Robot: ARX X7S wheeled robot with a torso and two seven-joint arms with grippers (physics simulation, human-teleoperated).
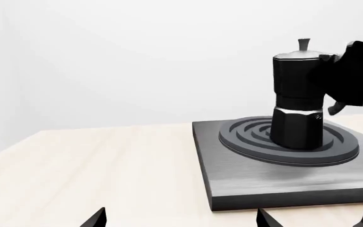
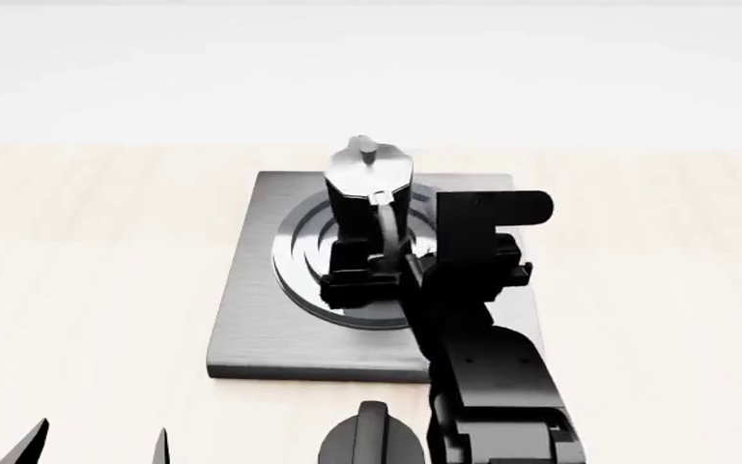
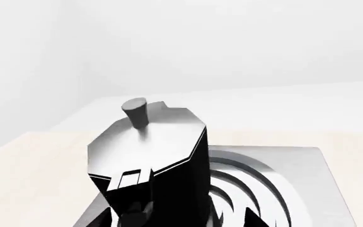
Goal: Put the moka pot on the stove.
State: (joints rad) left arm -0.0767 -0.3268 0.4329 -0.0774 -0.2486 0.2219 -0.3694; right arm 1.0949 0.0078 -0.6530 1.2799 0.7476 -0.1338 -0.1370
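Moka pot [image 1: 298,101] stood upright on the raised round burner [image 1: 289,140] of the stove [image 2: 248,319], its faceted black base planted on the concentric rings a little toward 6 o'clock of the burner's centre in the head view. From the left wrist view the base looked to be touching the rings with no gap, so the placing itself seemed done, though a slight hover could not be ruled out.

The right end effector [image 2: 368,273] was at the pot's 6 o'clock side in the head view, at the slim side handle [image 2: 385,224]. Its fingers appeared to be clamped on that handle, with the dark body pressed close against it, but the exact contact was hidden by the arm and the pot; I judged it closed on the handle and not yet let go.

The left end effector [image 1: 178,218] showed only as 2 dark fingertips set apart at the edge of its own wrist view, holding nothing, low over the pale wooden desk [image 1: 93,165] and well apart from the stove.

What seemed left: open the right fingers, draw the arm back toward 6 o'clock without nudging the tall, narrow-waisted pot, and leave it standing. A short black knob [image 2: 371,440] sat near the stove's 6 o'clock edge, untouched.
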